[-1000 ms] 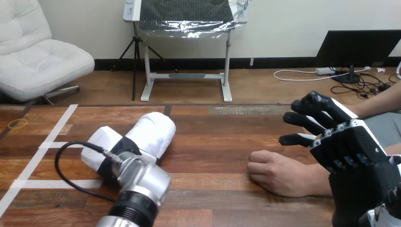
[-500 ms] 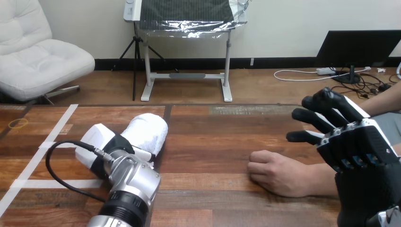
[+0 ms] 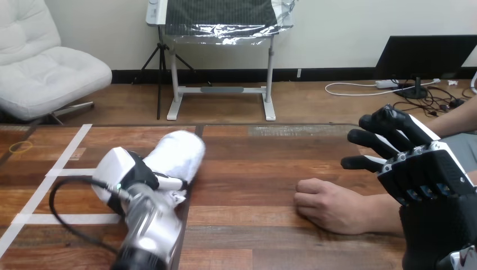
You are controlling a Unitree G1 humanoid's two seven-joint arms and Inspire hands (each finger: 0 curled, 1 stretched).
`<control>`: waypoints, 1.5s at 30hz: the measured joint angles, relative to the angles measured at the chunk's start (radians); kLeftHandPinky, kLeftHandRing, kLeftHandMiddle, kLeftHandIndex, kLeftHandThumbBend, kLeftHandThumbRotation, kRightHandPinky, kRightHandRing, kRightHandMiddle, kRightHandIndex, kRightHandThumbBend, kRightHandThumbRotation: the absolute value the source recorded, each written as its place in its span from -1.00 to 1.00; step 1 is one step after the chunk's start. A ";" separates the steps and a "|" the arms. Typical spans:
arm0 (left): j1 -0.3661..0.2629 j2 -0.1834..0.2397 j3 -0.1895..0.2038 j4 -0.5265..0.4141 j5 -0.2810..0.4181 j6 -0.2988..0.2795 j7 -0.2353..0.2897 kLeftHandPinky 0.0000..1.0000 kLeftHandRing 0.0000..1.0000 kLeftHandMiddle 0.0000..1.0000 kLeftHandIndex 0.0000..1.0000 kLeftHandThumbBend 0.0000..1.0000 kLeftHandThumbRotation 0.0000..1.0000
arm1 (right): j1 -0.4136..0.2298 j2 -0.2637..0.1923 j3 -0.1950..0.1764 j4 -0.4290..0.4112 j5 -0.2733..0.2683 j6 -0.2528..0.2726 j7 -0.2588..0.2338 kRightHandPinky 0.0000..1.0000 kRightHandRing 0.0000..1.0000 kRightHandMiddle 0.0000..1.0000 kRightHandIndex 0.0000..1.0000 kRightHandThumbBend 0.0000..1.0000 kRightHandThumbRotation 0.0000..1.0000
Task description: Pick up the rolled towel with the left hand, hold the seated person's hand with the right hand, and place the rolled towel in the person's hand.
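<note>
Head view: the rolled towel (image 3: 181,151), white and thick, lies in the left half of the wooden table (image 3: 253,169), its length running from near left to far right. The robot's left hand (image 3: 121,173) is at the towel's near end, the white shell of its back turned toward the camera. It is closed on that end, with the thumb curled along the towel's near right flank (the other fingers are hidden beyond the hand's own back). The towel's far end sticks out free past the hand. Whether the roll rests on the wood or is just off it, I cannot tell.

At the right, the right hand (image 3: 427,174) hangs above the table with its back to the camera. Its black fingers are held out nearly straight and spread, pointing left and holding nothing. The person's hand (image 3: 329,207) rests on the table, nearer than those fingers and to their left, loosely curled and apart from them. The person's forearm runs off to the right and passes behind the robot's right hand; whether the two touch there cannot be told.

The towel and the person's hand are well apart, with bare wood between them. Strips of white tape (image 3: 70,149) cross the table's left part beside the left hand. A small yellow ring (image 3: 21,147) lies near the far left edge.
</note>
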 measured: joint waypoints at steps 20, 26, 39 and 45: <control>0.272 -0.004 0.035 -0.246 -0.098 -0.258 -0.014 -0.43 -0.27 -0.15 -0.12 0.45 -1.00 | 0.003 0.000 -0.011 0.000 -0.046 0.018 -0.023 0.36 0.61 0.64 0.64 0.64 1.00; 0.338 -0.004 0.042 -0.302 -0.123 -0.344 -0.018 -0.42 -0.27 -0.16 -0.12 0.45 -1.00 | 0.003 0.000 -0.024 0.002 -0.067 0.019 -0.027 0.39 0.63 0.64 0.65 0.62 1.00; 0.451 -0.004 0.054 -0.420 -0.190 -0.508 -0.062 -0.43 -0.29 -0.19 -0.14 0.38 -1.00 | -0.003 -0.003 -0.071 0.023 -0.138 0.027 -0.050 0.42 0.62 0.64 0.67 0.58 0.94; 0.484 -0.004 0.064 -0.465 -0.222 -0.581 -0.094 -0.43 -0.29 -0.19 -0.15 0.33 -1.00 | -0.012 -0.010 -0.102 0.042 -0.161 0.037 -0.053 0.47 0.62 0.64 0.67 0.63 0.86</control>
